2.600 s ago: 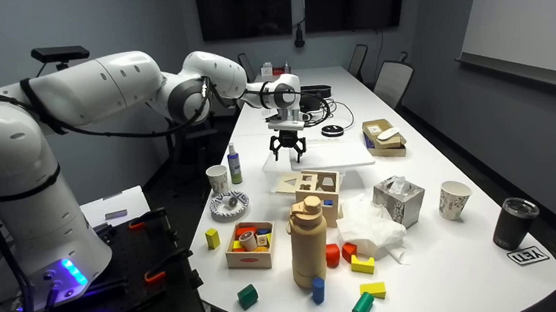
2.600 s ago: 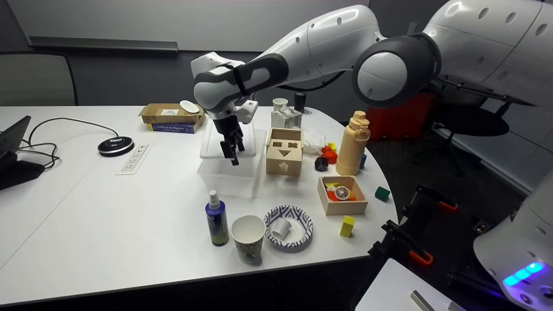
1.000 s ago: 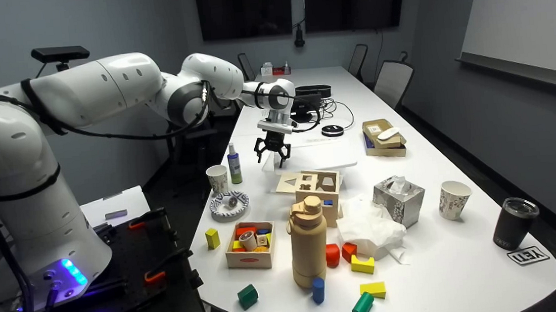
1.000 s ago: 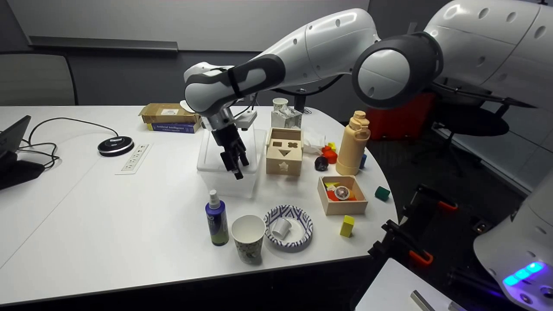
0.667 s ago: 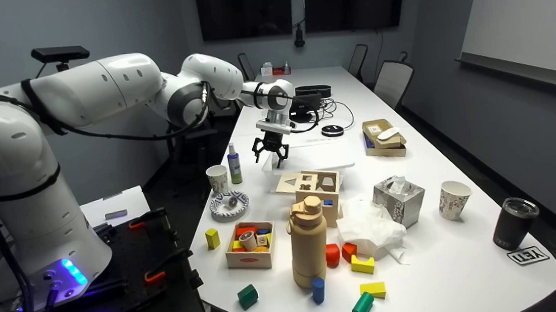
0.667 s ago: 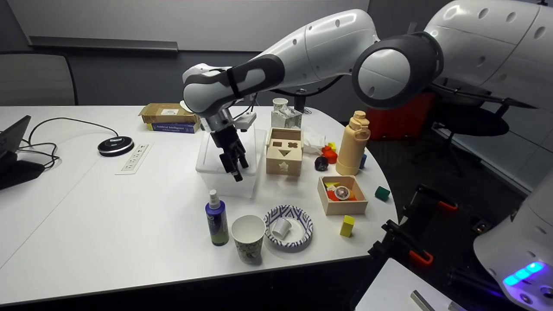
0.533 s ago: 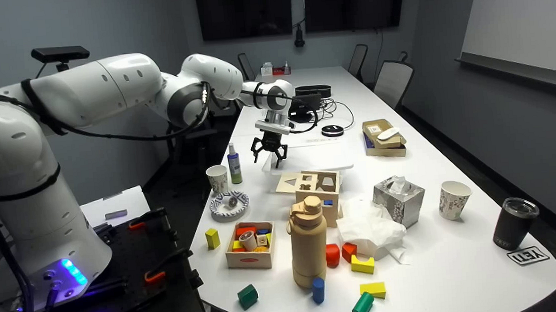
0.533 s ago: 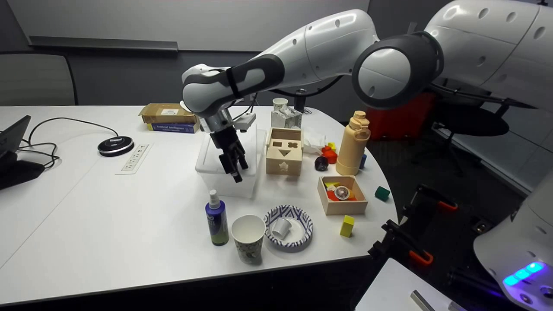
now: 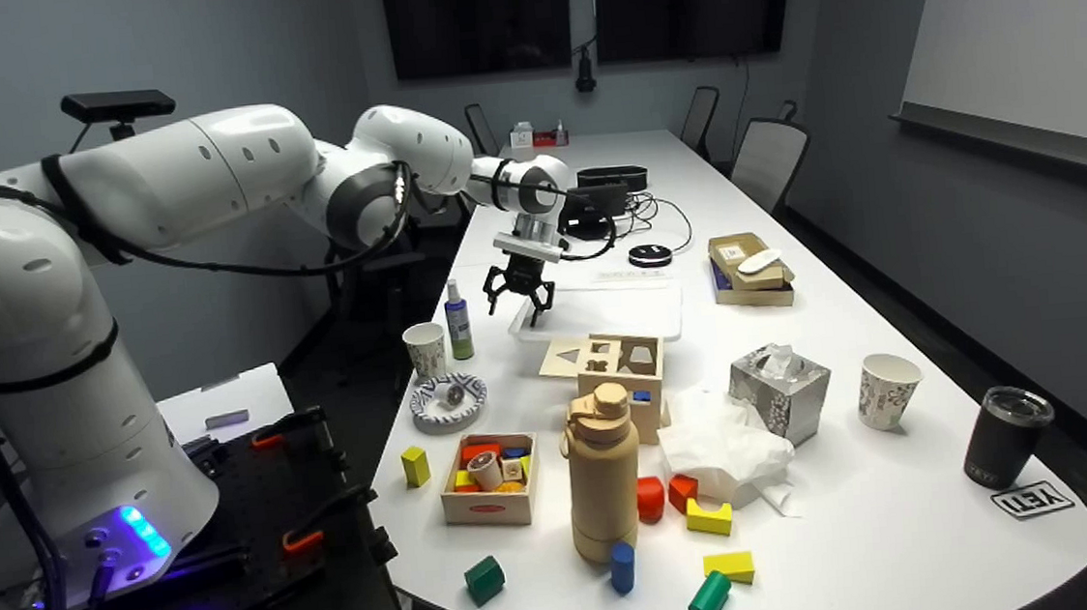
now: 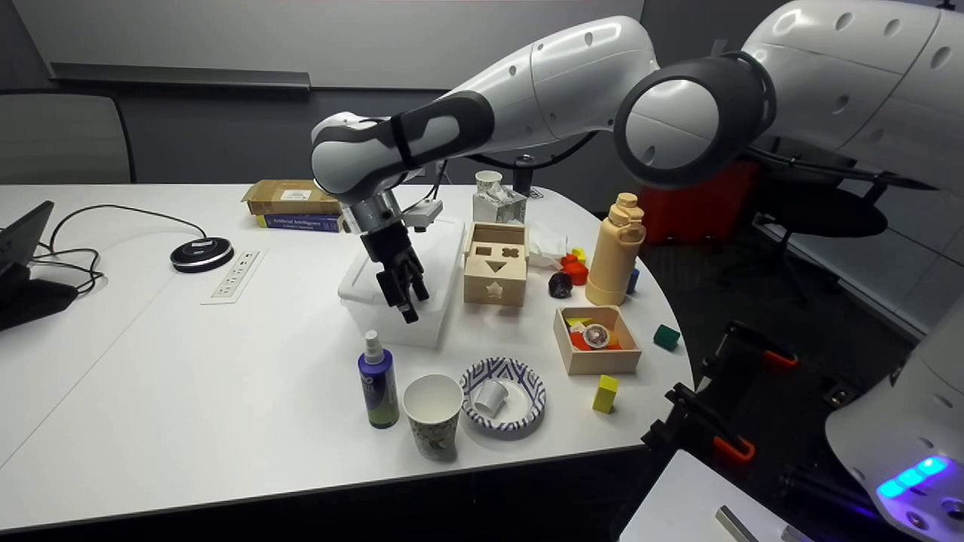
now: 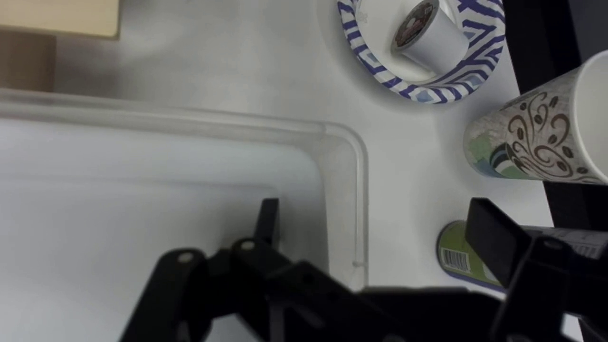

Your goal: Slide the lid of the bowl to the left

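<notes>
The task's bowl looks like a clear rectangular plastic box (image 10: 392, 322) on the white table. Its translucent white lid (image 10: 429, 256) lies on top and covers it; the lid also shows in an exterior view (image 9: 602, 312). My gripper (image 9: 513, 315) is open and tilted at the box's end by the spray bottle. In the wrist view my gripper (image 11: 374, 204) has one finger on or just above the lid (image 11: 118, 228), inside its raised edge. The other finger is outside the box's edge, over the spray bottle. Nothing is between the fingers except the lid's edge.
A wooden shape sorter (image 10: 495, 282) stands close beside the box. A spray bottle (image 10: 379, 384), a paper cup (image 10: 434, 421) and a patterned plate (image 10: 503, 427) stand near the gripper. Cardboard boxes (image 10: 294, 199) and a tissue box (image 9: 780, 393) are on the far side.
The lid has slid left in the exterior view with the tall bottle in front, and now covers the box. My gripper moved left with it, tilting, and stayed open.
</notes>
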Controlling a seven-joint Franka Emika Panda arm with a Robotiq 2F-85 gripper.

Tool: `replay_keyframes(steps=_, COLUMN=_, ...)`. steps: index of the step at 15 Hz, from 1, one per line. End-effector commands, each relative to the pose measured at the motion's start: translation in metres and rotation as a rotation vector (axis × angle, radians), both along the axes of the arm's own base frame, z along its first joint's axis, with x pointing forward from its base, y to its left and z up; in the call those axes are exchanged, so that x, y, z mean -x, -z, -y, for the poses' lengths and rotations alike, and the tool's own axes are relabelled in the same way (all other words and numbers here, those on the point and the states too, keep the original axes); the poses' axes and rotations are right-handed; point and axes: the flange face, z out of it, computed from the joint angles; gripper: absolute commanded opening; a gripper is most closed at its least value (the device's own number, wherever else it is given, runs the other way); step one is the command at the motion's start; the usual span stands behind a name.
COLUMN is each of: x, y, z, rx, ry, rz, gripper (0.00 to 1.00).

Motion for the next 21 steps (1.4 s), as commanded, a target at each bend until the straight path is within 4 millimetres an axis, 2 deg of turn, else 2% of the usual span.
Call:
replay_keyframes(steps=1, x=0.0, y=-0.014, z=-0.008, rx=-0.026, ry=0.005, rz=-0.018, gripper=1.0)
replay_keyframes(steps=8, x=-0.001, y=-0.027, z=-0.015, rx=-0.042, ry=0.002, rz=-0.016, gripper=1.0)
replay_keyframes(steps=21, x=0.003, y=-0.029, z=-0.021, rx=-0.046, ry=-0.004, rz=-0.036, gripper=1.0)
